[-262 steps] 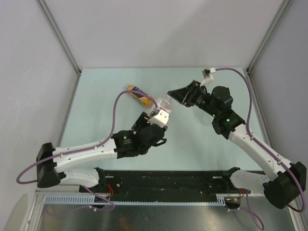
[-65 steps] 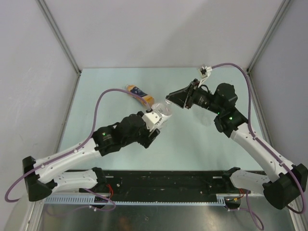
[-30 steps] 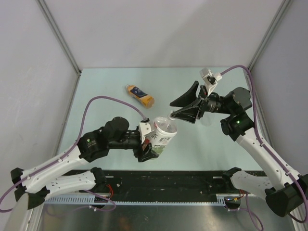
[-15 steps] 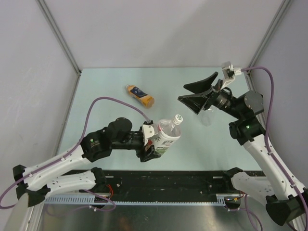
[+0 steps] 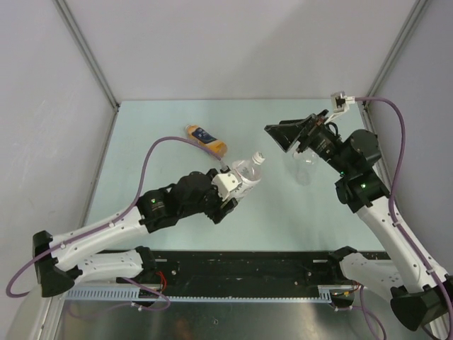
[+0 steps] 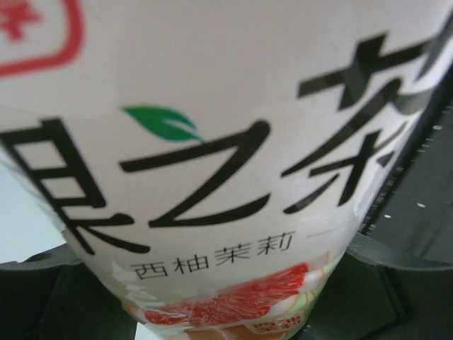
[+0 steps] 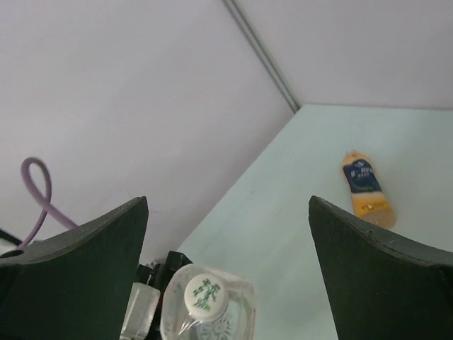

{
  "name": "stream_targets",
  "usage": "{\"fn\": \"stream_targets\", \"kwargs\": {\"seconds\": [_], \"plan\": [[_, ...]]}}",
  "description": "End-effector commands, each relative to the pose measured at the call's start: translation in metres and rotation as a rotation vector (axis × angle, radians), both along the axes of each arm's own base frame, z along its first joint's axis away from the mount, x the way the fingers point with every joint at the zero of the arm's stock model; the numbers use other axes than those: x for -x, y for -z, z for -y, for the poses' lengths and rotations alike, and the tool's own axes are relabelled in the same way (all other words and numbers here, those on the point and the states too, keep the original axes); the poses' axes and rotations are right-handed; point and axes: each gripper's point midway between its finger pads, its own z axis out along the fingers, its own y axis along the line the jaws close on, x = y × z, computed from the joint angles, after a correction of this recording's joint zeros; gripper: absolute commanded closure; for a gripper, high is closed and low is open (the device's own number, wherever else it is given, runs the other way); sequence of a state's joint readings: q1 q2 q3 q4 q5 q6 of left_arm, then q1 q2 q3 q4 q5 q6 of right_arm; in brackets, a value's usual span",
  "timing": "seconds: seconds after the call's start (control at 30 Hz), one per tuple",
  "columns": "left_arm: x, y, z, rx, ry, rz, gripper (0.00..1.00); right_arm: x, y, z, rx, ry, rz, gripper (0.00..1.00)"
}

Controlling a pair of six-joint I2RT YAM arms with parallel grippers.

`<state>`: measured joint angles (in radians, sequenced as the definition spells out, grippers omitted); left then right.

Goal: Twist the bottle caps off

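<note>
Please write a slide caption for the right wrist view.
Open right pincer facing the white cap on the clear bottle, not touching; orange bottle lies on the table beyond.

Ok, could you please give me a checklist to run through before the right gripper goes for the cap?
1. Hold on bottle by left gripper: ok.
2. Its cap in place: ok.
3. Open right gripper: ok.
4. Is cap centred between its jaws: not ok, it sits low and left in the wrist view.
5. Is orange bottle out of the way: ok.
6. How tight the cap is: cannot tell.
</note>
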<state>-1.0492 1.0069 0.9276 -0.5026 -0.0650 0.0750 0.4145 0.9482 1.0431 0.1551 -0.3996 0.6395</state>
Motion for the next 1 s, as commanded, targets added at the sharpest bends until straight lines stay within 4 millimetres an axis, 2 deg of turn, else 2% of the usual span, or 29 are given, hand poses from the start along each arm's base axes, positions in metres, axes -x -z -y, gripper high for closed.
{"fn": "stream_targets", "kwargs": {"seconds": [0.0, 0.23, 0.57, 0.73, 0.97], "plan": [[-0.037, -0.015, -0.015, -0.016, -0.227, 0.105, 1.00, -0.022, 0.015, 0.006, -0.026, 0.090, -0.140, 0.01], [-0.069, -0.009, -0.041, -0.117, -0.482, 0.176, 1.00, -0.039, 0.038, -0.004, 0.022, 0.149, -0.280, 0.01], [-0.095, -0.007, -0.052, -0.261, -0.690, 0.279, 1.00, -0.051, 0.059, -0.035, 0.087, 0.191, -0.387, 0.02], [-0.100, -0.004, -0.053, -0.316, -0.722, 0.312, 1.00, -0.062, 0.077, -0.057, 0.103, 0.158, -0.443, 0.12], [-0.098, 0.006, -0.052, -0.337, -0.714, 0.300, 1.00, -0.072, 0.090, -0.069, 0.101, 0.131, -0.481, 0.41]]}}
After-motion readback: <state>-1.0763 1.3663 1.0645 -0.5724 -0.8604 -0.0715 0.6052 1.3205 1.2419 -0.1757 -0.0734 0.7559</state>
